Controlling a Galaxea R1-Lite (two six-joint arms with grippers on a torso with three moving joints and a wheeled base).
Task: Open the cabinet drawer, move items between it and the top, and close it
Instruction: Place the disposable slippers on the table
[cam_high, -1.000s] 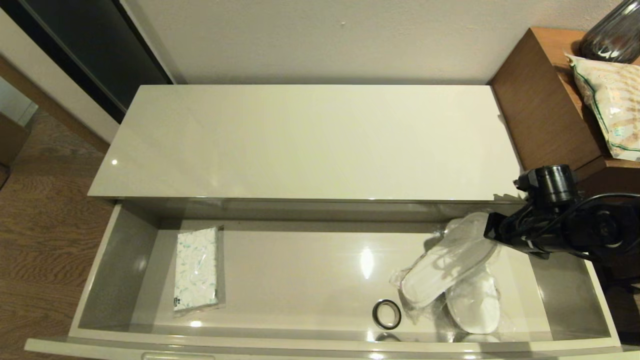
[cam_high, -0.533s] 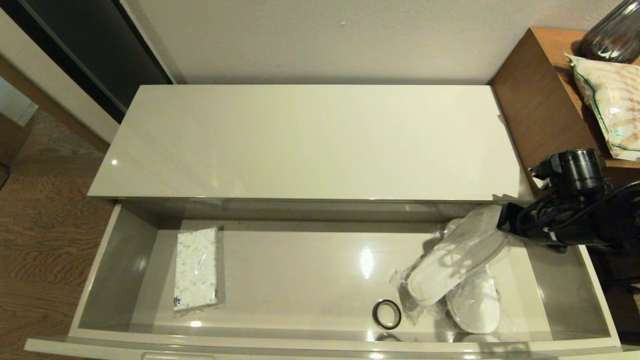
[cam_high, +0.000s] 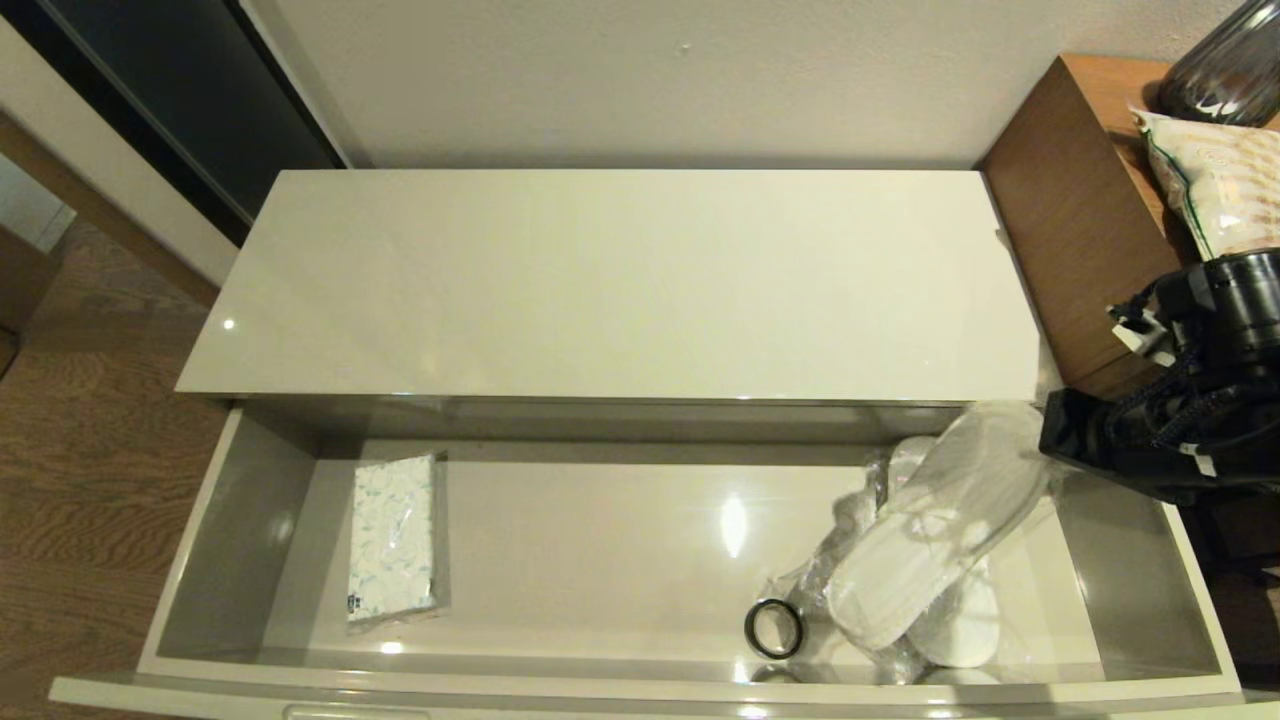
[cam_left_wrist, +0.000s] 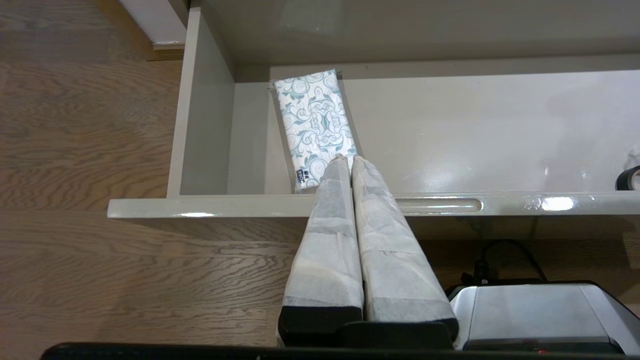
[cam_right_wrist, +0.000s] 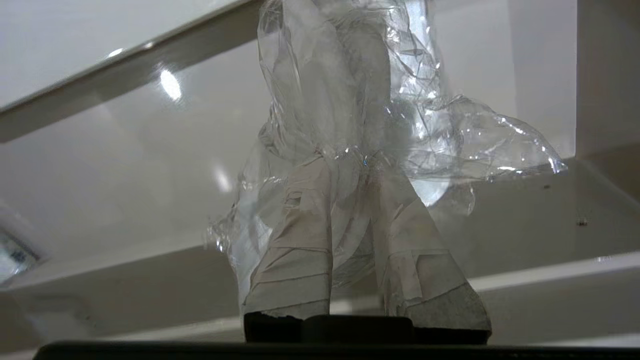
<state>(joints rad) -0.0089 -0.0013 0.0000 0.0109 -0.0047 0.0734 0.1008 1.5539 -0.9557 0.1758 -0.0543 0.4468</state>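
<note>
The cabinet drawer (cam_high: 230, 520) stands pulled out below the bare glossy top (cam_high: 600, 290). My right gripper (cam_right_wrist: 352, 165) is shut on the clear bag of a white slipper (cam_high: 940, 520), holding its upper end tilted over the drawer's right end (cam_right_wrist: 595, 100); its low end rests by the black tape roll (cam_high: 773, 628). A second bagged slipper (cam_high: 965, 620) lies underneath. The tissue pack (cam_high: 392, 538) lies at the drawer's left end. My left gripper (cam_left_wrist: 347, 161) is shut and holds nothing, parked just outside the drawer front (cam_left_wrist: 210, 206), with the tissue pack (cam_left_wrist: 315, 125) beyond it.
A brown wooden side unit (cam_high: 1080, 200) stands right of the cabinet, carrying a beige green-edged bag (cam_high: 1210, 190) and a dark vase (cam_high: 1225, 70). My right arm (cam_high: 1190, 400) hangs in front of that unit. Wooden floor (cam_high: 90, 470) lies to the left.
My right gripper has moved right and upward, pulling the bagged slipper's upper end along. The slipper's lower end has shifted a little away from the tape roll.
</note>
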